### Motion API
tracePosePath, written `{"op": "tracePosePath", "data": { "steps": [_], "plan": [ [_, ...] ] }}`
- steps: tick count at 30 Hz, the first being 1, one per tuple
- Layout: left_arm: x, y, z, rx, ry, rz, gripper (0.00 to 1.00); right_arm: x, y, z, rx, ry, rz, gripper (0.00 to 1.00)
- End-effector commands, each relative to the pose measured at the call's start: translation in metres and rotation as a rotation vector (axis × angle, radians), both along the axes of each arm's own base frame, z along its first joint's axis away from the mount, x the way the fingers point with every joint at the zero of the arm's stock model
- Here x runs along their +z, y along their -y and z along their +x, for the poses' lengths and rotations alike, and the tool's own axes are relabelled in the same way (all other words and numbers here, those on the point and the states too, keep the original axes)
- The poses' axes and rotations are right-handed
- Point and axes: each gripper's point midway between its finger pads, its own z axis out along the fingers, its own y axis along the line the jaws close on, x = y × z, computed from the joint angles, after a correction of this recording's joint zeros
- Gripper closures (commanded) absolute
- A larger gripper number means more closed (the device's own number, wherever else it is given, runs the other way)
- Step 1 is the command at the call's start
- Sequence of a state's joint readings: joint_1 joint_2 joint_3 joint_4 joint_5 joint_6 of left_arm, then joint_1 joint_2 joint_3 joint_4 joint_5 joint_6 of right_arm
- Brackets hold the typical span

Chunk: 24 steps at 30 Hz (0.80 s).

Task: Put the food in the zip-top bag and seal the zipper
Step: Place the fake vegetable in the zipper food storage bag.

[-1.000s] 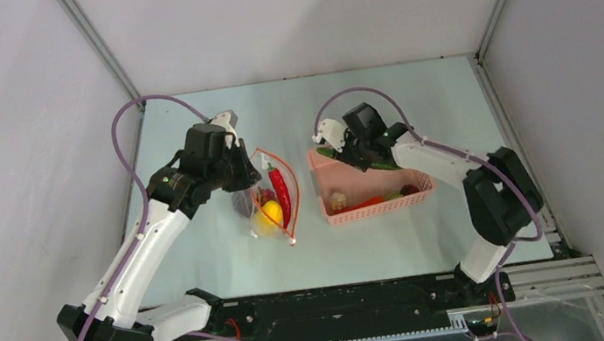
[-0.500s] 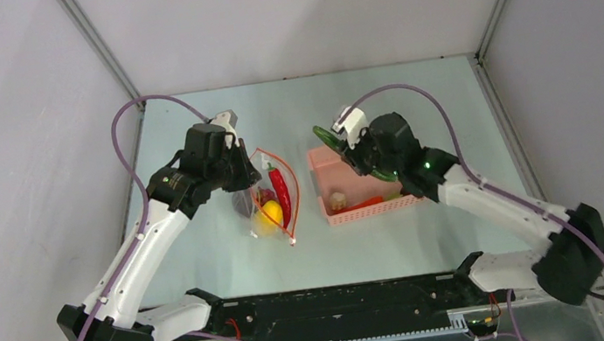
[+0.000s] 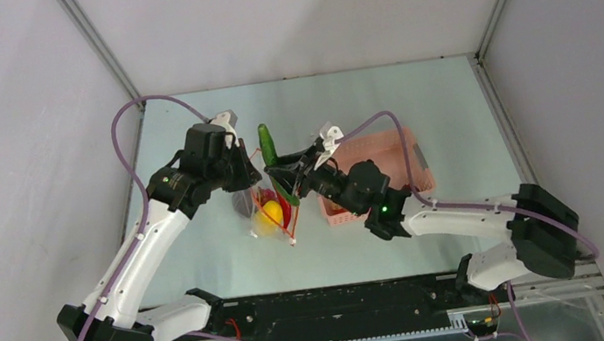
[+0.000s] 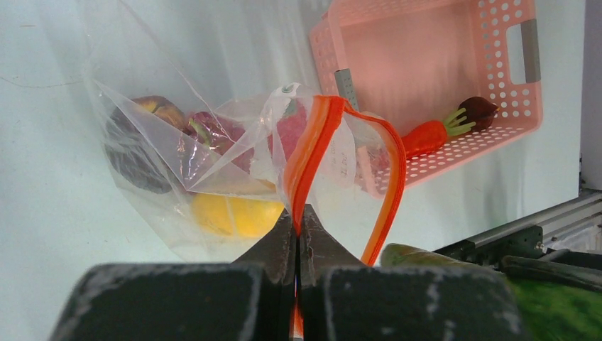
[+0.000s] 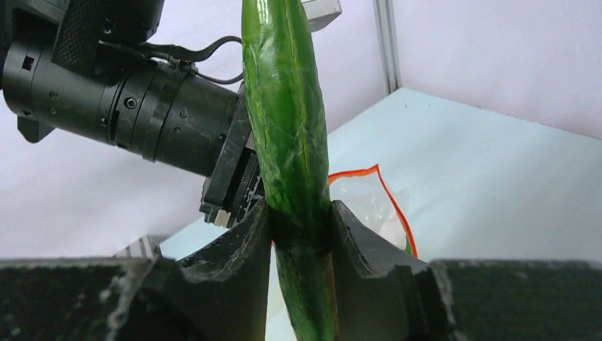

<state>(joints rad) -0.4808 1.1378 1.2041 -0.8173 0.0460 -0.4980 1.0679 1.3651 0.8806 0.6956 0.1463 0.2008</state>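
Plainly, the left gripper (image 4: 297,219) is pinched tight on the thin orange-red zipper (image 4: 312,142), lifting one lip of the clear, crinkly zip-top bag (image 4: 149,121). The strip curves into a loop, so the mouth gapes. The bag rests on the smooth pale table (image 3: 204,254), just left of the pink basket (image 4: 497,135) with its perforated plastic walls.

Through the film show one glossy yellow lemon (image 4: 227,215), one dark round fruit (image 4: 131,156) and some reddish pieces too blurred to count.

The right gripper (image 5: 302,220) is clamped around one long green cucumber (image 5: 284,121), smooth, faintly veined and tapering, held nearly upright above the bag's mouth.

Three pieces lie in the basket: one orange carrot (image 4: 424,137) with a green top, one dark round piece (image 4: 479,110) and one pale bulb.
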Motion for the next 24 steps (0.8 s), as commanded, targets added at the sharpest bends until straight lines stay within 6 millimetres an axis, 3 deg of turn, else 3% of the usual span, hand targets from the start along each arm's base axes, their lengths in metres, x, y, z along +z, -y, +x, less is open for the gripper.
{"op": "tracePosePath", "data": {
  "steps": [1,8,14,24],
  "plan": [
    [0.010,0.000,-0.001,0.006,0.027,-0.035,1.00,0.055,0.011,0.001,-0.065,0.061,0.303,0.90],
    [0.012,0.001,-0.001,0.005,0.029,-0.048,1.00,0.028,-0.005,0.007,-0.090,0.016,0.307,0.87],
    [0.016,-0.002,-0.001,0.016,0.044,-0.059,1.00,-0.014,-0.016,0.008,-0.098,-0.050,0.214,0.88],
    [0.020,-0.008,0.001,0.042,0.057,-0.064,1.00,-0.070,-0.025,-0.010,-0.077,-0.140,0.008,0.88]
  ]
}}
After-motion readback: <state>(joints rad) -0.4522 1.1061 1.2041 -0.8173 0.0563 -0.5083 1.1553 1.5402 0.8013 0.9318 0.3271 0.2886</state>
